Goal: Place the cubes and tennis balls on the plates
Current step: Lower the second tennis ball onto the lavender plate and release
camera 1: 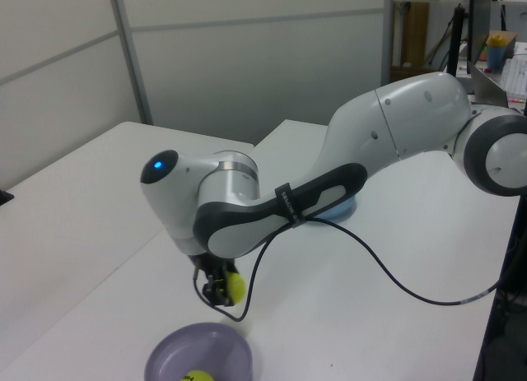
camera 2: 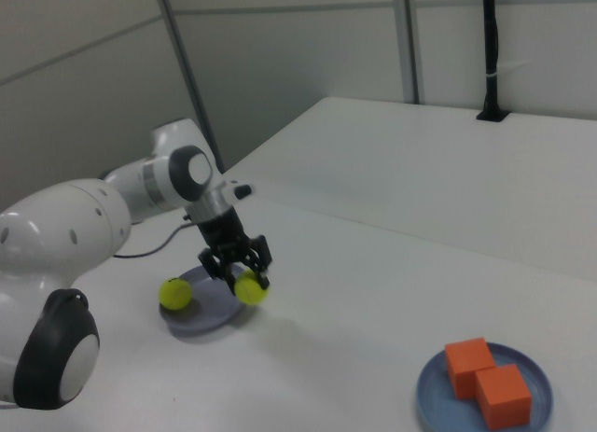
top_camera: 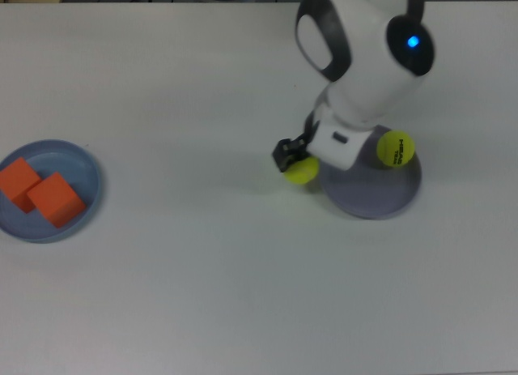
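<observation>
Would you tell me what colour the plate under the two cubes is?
Light blue plate, clearest in the top view.

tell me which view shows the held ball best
The right view: the held ball hangs clear of the table in the hand, beside the purple plate. The top view shows the ball partly under the arm; the left view shows it half hidden by the hand.

The black two-finger pincer [camera 1: 219,291] grips a fuzzy yellow-green tennis ball [camera 1: 234,287], held off the white table [camera 1: 74,233]. Just below it sits a round lavender plate [camera 1: 198,355], a second yellow-green ball [camera 1: 196,376] resting inside.
</observation>
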